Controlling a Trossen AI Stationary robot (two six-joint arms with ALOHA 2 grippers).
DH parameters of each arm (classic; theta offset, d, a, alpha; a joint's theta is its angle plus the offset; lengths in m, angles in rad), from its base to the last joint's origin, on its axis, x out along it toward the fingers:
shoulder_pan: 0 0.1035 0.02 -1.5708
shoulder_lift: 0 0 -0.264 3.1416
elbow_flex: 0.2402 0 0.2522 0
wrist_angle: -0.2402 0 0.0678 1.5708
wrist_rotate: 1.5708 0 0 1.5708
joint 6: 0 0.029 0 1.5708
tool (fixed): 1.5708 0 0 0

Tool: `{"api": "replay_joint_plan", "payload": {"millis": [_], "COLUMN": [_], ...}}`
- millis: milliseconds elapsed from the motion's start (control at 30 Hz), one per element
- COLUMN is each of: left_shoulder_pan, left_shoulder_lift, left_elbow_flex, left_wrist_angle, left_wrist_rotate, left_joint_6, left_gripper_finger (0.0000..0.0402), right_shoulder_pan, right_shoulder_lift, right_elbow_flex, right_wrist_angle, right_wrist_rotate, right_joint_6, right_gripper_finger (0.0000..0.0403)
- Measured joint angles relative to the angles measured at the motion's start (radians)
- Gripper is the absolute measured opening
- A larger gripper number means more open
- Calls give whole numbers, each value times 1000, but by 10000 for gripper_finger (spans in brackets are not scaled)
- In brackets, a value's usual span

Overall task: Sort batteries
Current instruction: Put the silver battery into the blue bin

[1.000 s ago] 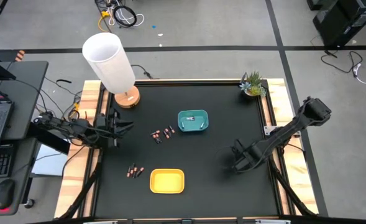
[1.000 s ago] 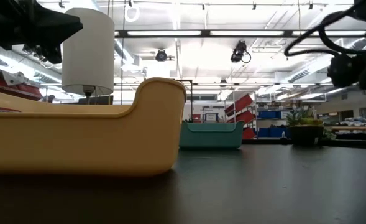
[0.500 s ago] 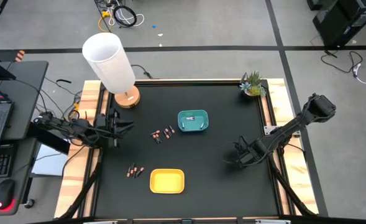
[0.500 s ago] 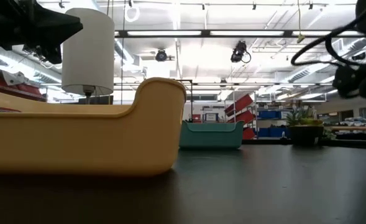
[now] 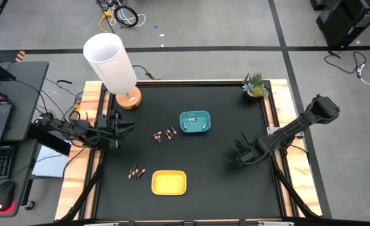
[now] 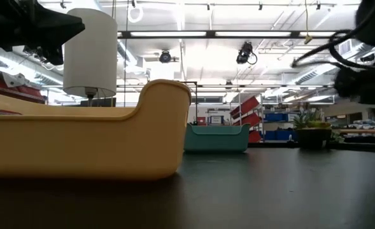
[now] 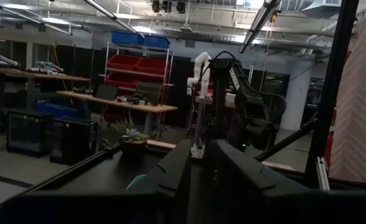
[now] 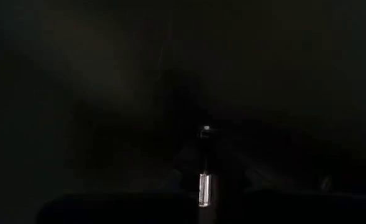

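High view: the right gripper (image 5: 240, 155) hangs low over bare black table (image 5: 222, 188) at right of centre, pinching a silvery battery (image 8: 203, 188). Loose batteries (image 5: 164, 135) lie left of the teal tray (image 5: 195, 122); more batteries (image 5: 136, 172) lie left of the yellow tray (image 5: 168, 182). The left gripper (image 5: 125, 128) waits at the left edge, fingers slightly apart.

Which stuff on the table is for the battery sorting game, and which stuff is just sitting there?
For the job:
batteries near the teal tray
batteries near the yellow tray
teal tray
yellow tray
right gripper
left gripper

Just sitting there:
white lamp
small potted plant
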Motion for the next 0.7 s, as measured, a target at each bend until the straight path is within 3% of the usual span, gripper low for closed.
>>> {"api": "replay_joint_plan", "payload": {"millis": [200, 333, 467, 600, 700], "left_shoulder_pan": [0, 0, 0, 0, 0], "left_shoulder_lift": [0, 0, 0, 0, 0], "left_elbow_flex": [0, 0, 0, 0, 0], "left_wrist_angle": [3, 5, 5, 1, -2], "left_wrist_rotate": [0, 0, 0, 0, 0], "left_joint_6": [-2, -5, -18, -39, -57], "left_gripper_finger": [90, 90, 90, 90, 90], "right_shoulder_pan": [-80, -150, -231, -337, -426], "right_shoulder_lift": [-2, -2, 8, 34, 71], "right_elbow_flex": [86, 121, 123, 124, 125], "right_wrist_angle": [181, 452, 830, 1165, 1300], "right_wrist_rotate": [212, 437, 640, 644, 505], "right_joint_6": [-206, -453, -834, -1146, -1221], "right_gripper_finger": [5, 5, 8, 19, 34]}}
